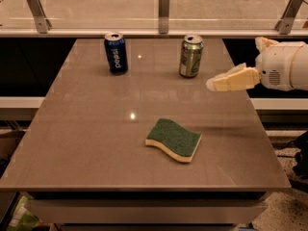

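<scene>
My gripper [226,82] hangs above the table's right edge, cream-coloured and pointing left from a white wrist. It holds nothing and touches nothing. Nearest to it is a green can [191,56], upright just to its left and a little farther back. A blue can [116,52] stands upright at the back left of the table. A green-topped sponge with a yellow base [173,139] lies flat near the middle front, below and left of the gripper.
The brown table [86,143] has a glass rail with metal posts [164,4] behind it. Dark gaps run along both sides of the table. Speckled floor shows at the lower right.
</scene>
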`<move>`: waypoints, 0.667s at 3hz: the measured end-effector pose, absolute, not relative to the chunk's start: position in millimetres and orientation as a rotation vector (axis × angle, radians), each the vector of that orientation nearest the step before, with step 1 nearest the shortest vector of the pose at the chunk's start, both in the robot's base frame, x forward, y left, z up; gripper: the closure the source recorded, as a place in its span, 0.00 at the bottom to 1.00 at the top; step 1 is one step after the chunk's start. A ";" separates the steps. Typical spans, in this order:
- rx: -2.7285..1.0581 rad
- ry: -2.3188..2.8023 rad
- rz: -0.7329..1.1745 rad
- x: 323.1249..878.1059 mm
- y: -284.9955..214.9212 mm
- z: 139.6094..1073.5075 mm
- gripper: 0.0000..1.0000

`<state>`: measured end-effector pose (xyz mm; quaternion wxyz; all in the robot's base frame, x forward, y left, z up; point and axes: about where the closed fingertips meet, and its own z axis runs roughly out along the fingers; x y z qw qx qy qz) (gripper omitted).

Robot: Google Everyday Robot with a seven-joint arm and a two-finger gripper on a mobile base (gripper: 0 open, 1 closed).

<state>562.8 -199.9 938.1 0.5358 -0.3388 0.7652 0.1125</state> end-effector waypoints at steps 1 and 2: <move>-0.759 1.799 0.320 576.8 -194.9 934.4 0.00; -0.738 1.802 0.352 588.9 -188.0 925.6 0.00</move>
